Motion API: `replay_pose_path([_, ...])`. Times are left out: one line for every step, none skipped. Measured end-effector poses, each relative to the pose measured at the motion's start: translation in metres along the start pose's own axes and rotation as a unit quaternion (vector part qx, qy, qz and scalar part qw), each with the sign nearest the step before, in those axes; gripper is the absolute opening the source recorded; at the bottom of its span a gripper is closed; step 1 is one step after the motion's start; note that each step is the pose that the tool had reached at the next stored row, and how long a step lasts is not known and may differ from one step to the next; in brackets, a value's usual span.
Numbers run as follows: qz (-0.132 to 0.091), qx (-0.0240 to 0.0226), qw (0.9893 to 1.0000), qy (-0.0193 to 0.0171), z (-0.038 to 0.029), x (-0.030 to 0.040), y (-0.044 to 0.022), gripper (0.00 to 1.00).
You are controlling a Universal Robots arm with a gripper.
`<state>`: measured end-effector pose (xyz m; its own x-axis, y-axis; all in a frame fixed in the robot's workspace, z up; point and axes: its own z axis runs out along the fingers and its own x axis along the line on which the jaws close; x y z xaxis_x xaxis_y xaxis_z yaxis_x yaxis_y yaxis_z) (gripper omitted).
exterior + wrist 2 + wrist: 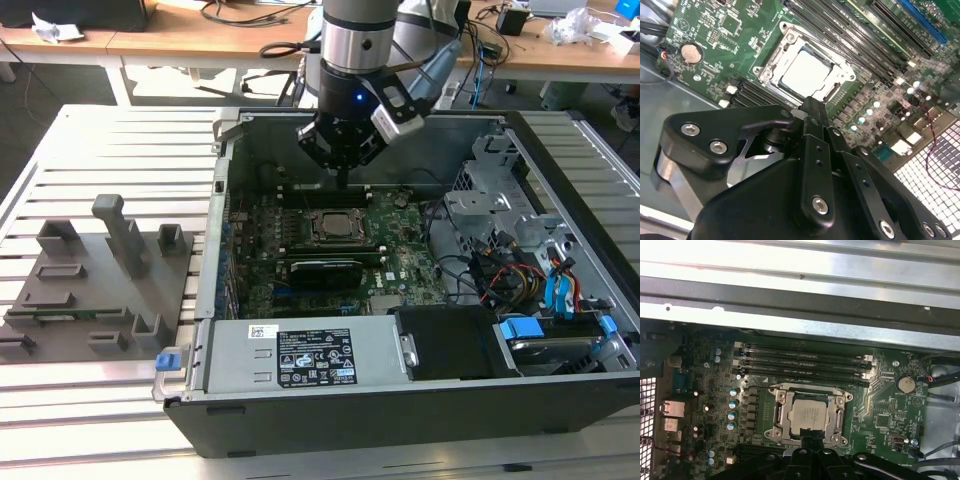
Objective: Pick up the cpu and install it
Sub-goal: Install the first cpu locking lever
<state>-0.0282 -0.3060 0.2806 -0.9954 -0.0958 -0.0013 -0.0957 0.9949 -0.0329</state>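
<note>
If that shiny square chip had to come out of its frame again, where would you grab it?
Probably from straight above. The chip lies flat, sunk inside the metal frame on the green board, so its edges are hemmed in and only its smooth top is open. The claw hangs just over one frame edge.

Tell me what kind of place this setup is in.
Probably a robotics lab or test workshop: an open computer case lies on a slatted metal table beside a grey fixture tray, with cluttered wooden desks and cables behind.
</note>
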Motion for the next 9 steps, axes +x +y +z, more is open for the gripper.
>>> replay_pose_path([0.000, 0.0000, 1.0000, 0.0000, 0.0000, 0.0018, 0.0002, 0.11])
replay_pose_path([0.000, 0.0000, 1.0000, 0.0000, 0.0000, 0.0030, 0.0003, 0.11])
replay_pose_path([0.000, 0.0000, 1.0000, 0.0000, 0.0000, 0.0047, 0.0005, 0.11])
replay_pose_path([0.000, 0.0000, 1.0000, 0.0000, 0.0000, 0.0069, 0.0007, 0.11])
replay_pose_path([0.000, 0.0000, 1.0000, 0.0000, 0.0000, 0.0092, 0.0009, 0.11])
replay_pose_path([0.000, 0.0000, 1.0000, 0.0000, 0.0000, 0.0114, 0.0011, 0.11])
replay_pose_path([0.000, 0.0000, 1.0000, 0.0000, -0.0001, 0.0135, 0.0013, 0.11])
replay_pose_path([0.000, 0.0000, 1.0000, 0.0000, -0.0001, 0.0148, 0.0014, 0.11])
replay_pose_path([0.000, 0.0000, 1.0000, 0.0000, -0.0001, 0.0160, 0.0015, 0.11])
